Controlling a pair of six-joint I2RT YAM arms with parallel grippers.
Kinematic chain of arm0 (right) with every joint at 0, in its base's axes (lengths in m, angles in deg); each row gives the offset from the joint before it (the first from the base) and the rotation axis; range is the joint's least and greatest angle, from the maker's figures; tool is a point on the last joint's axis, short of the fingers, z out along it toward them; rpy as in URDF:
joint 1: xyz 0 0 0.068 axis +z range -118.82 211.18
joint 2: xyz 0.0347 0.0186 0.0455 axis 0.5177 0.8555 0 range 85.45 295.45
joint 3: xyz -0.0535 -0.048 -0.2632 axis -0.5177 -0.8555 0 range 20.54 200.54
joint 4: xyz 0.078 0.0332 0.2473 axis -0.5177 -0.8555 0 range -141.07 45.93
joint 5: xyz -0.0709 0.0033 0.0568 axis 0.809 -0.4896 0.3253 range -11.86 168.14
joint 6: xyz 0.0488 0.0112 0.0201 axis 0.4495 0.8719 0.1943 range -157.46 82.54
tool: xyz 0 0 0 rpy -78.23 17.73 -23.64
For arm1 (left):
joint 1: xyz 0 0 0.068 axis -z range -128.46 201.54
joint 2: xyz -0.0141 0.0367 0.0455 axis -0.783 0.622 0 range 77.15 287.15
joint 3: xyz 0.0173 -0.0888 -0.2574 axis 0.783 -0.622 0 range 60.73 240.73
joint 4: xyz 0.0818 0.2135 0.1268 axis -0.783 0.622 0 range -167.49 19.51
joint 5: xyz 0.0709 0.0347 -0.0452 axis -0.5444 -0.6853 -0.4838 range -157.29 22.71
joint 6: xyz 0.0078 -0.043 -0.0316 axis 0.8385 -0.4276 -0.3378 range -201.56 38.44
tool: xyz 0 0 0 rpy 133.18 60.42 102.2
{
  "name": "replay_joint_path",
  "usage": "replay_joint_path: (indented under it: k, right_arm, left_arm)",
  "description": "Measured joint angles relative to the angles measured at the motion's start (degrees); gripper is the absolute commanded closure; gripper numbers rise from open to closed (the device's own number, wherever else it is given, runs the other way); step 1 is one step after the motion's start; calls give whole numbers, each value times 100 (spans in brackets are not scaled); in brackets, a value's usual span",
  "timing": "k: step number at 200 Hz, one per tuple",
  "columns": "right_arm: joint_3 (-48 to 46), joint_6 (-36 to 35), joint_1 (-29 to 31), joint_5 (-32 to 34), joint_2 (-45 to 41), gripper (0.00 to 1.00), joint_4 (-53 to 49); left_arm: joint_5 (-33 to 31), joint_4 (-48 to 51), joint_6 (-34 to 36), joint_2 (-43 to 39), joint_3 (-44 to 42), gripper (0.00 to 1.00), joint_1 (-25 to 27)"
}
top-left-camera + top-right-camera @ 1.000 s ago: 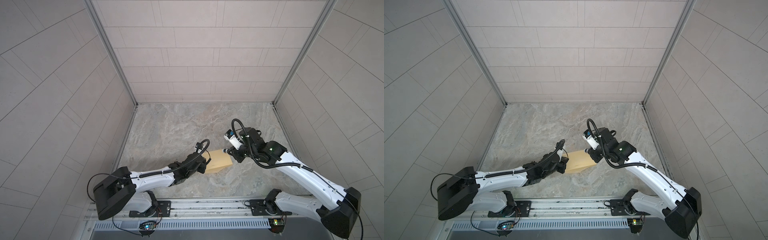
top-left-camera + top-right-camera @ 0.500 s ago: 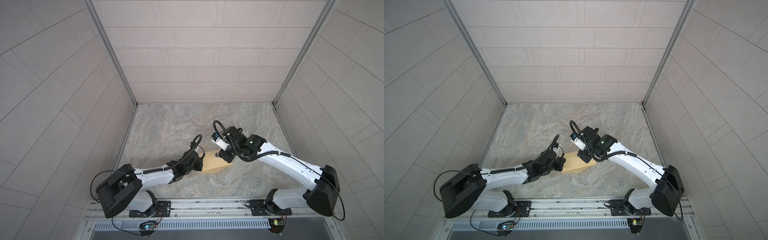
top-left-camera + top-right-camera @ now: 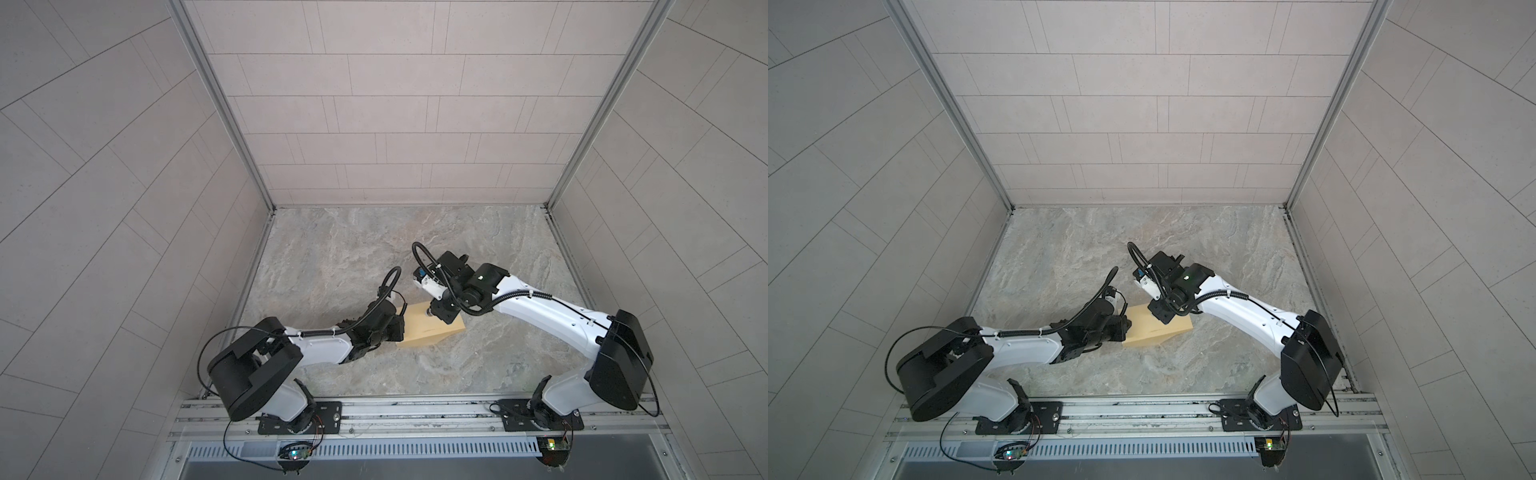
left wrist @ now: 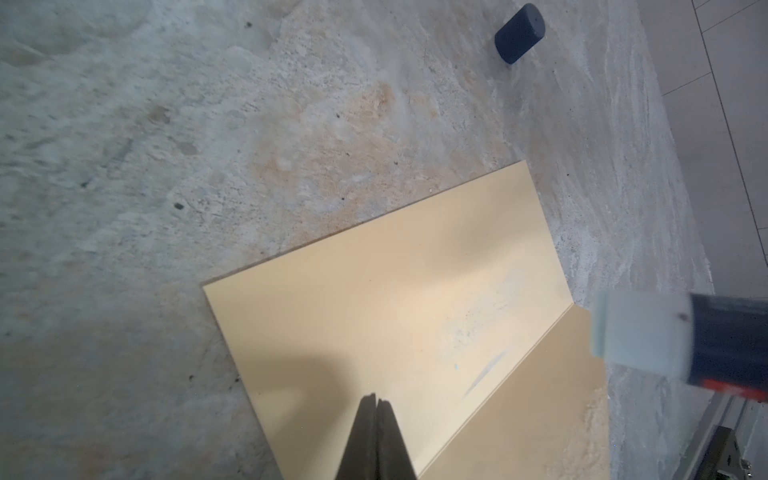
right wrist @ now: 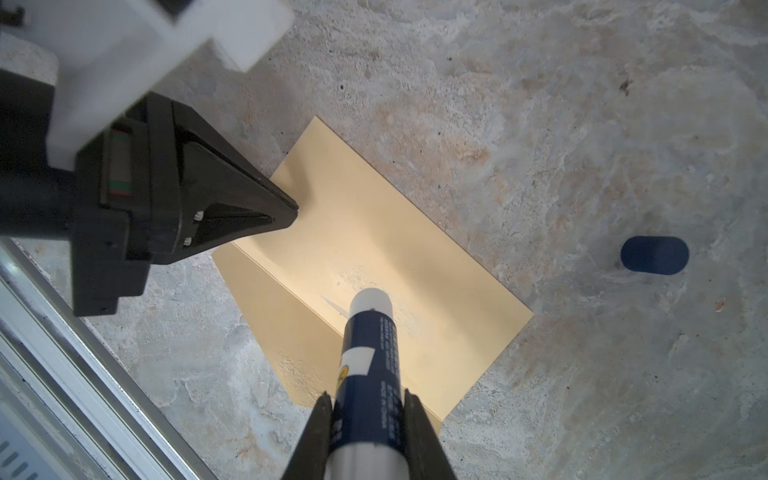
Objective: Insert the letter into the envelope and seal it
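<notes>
Entry, remote station. The envelope (image 3: 419, 332) lies on the marble table (image 3: 332, 257), near the front middle and between the two arms in both top views (image 3: 1146, 328). It is open along its fold: I see a wider, lighter panel and a narrower, darker one meeting at a crease (image 5: 374, 232) (I cannot tell from here which panel is the flap).

Left gripper (image 3: 402, 326): fingers pressed together with nothing between them. In the left wrist view the joined tips (image 4: 375, 399) sit over the lighter panel (image 4: 374, 291), close to one short edge. From the right wrist camera the same tips (image 5: 293, 212) appear to rest on the paper near the end of the crease.

Right gripper (image 5: 368, 397): clamped on a dark blue glue stick (image 5: 370, 353), uncapped, with the white end pointing down at the lighter panel just beside the crease. A pale smear shows on the paper around that spot. I cannot tell whether the tip touches the paper. The left wrist view catches the stick (image 4: 685, 336), blurred.

A dark blue cap (image 5: 654, 254) stands upright on the table, well apart from the envelope.
</notes>
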Motion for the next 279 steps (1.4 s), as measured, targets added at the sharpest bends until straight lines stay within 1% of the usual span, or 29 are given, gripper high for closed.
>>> replay_joint_path:
  k: [51, 93, 202, 279]
  right_arm:
    - [496, 4, 35, 7, 597, 100, -343]
    - [804, 13, 44, 2, 1121, 100, -597]
    - [1344, 17, 55, -59, 1705, 100, -994]
    - [1871, 15, 210, -37, 2135, 100, -1351]
  left_arm:
    - [256, -223, -96, 216, -55, 100, -111]
    - [295, -352, -155, 262, -199, 100, -160]
    - [280, -546, -278, 243, -317, 100, -195]
    - [275, -570, -278, 243, -330, 100, -195]
